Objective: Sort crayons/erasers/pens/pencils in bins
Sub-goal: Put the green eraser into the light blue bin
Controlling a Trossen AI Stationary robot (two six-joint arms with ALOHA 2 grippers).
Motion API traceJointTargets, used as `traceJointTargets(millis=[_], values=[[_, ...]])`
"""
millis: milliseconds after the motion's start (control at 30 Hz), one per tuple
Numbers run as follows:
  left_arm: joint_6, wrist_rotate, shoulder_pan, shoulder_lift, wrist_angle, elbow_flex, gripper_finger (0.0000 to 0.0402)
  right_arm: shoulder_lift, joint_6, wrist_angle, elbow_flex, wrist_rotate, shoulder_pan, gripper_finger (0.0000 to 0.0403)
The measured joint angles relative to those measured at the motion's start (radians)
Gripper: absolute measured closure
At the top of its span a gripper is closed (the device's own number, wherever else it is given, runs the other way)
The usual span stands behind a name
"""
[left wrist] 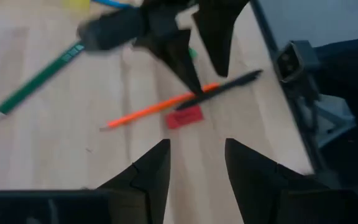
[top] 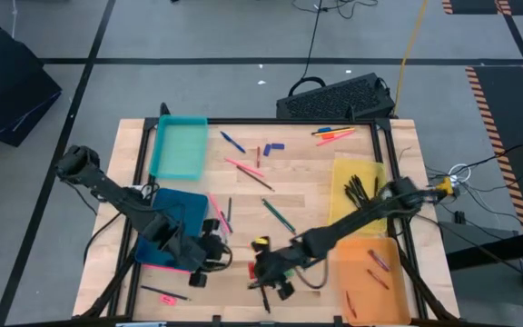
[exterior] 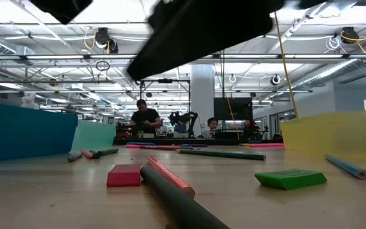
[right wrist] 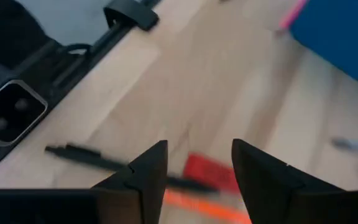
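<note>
The right gripper [right wrist: 194, 163] hangs above the red eraser [right wrist: 209, 171] near the desk's front edge, about mid-width, its claw released with the fingers spread wide enough to straddle the block. A black pen [right wrist: 98, 158] and an orange pencil [left wrist: 160, 107] lie crossed, touching or just beside the eraser.

Handling: the eraser appears small, light and slightly soft, with a grippy surface; it should tolerate firm clamping without damage. Grasp it across its short sides, fingers clear of the pen and pencil, or those thin round sticks may roll or be dragged along.

The left gripper [left wrist: 196, 163] is just beside, at the front right corner of the dark blue bin [top: 178, 207], claw also released, facing the same cluster.

Sorting is partly done: black sticks lie in the yellow bin [top: 360, 173], short red sticks in the orange bin [top: 370, 272]; the teal bin [top: 180, 148] looks bare. Loose items remain across the desk [top: 307, 182].
</note>
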Motion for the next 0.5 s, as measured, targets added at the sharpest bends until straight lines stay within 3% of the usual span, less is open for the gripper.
traceJointTargets(millis=[100,267,400,500], values=[[-0.057,-0.002,-0.026,0.0,-0.041,0.0,0.0248,0.088,-0.062,-0.051,0.097,-0.081,-0.032,0.0213],[-0.154,-0.047,-0.064,0.0,-0.112,0.0,0.0247,0.12,-0.158,-0.305,0.14,-0.083,-0.049,0.0198],[-0.164,-0.061,-0.086,0.0,-0.126,0.0,0.0247,0.104,-0.113,-0.536,0.141,-0.077,0.0,0.0198],[-0.16,-0.098,-0.094,0.0,-0.126,0.0,0.0247,0.102,-0.065,-0.606,0.142,-0.032,0.059,0.0197]])
